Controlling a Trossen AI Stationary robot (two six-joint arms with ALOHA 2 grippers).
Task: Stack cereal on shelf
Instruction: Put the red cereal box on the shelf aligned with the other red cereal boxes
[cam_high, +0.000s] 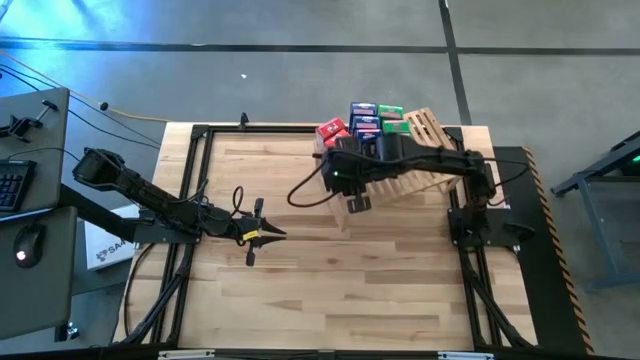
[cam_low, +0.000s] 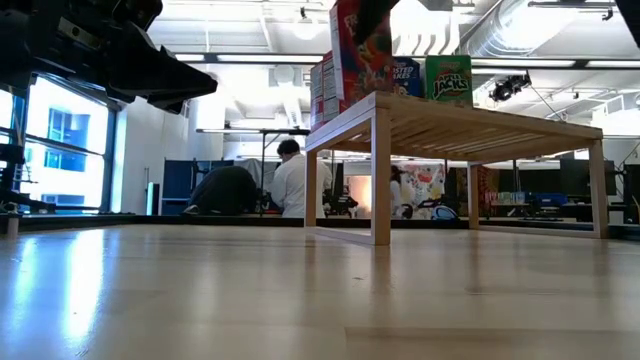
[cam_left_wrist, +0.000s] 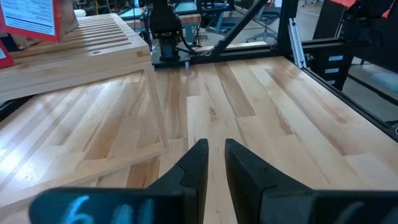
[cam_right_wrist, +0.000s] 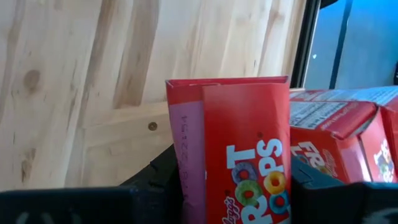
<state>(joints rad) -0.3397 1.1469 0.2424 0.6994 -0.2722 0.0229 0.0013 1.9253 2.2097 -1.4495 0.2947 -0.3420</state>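
Observation:
The shelf (cam_high: 425, 135) is a light slatted wooden rack on legs at the table's far right; it also shows in the low view (cam_low: 480, 112). Several red, blue and green cereal boxes (cam_high: 365, 118) stand upright on its far left part. My right gripper (cam_right_wrist: 236, 180) is shut on a red Froot Loops box (cam_right_wrist: 245, 155) at the shelf's left end (cam_low: 345, 105). In the high view the arm (cam_high: 345, 165) hides that box. My left gripper (cam_left_wrist: 214, 149) hovers over bare table left of the shelf. It is empty, with its fingers almost together. My right gripper pinches the red box between its two fingers, one on each broad face. The fingers come from above, pointing down. The box stands upright (cam_low: 352, 50) with its bottom at the level of the shelf top; whether it rests there I cannot tell.
A black frame (cam_high: 190, 200) runs around the tabletop. Bare plank table (cam_high: 350, 290) lies in the middle and near the front edge. People (cam_low: 295, 180) stand in the room beyond the table. A side desk with a mouse (cam_high: 25, 245) is off the left edge.

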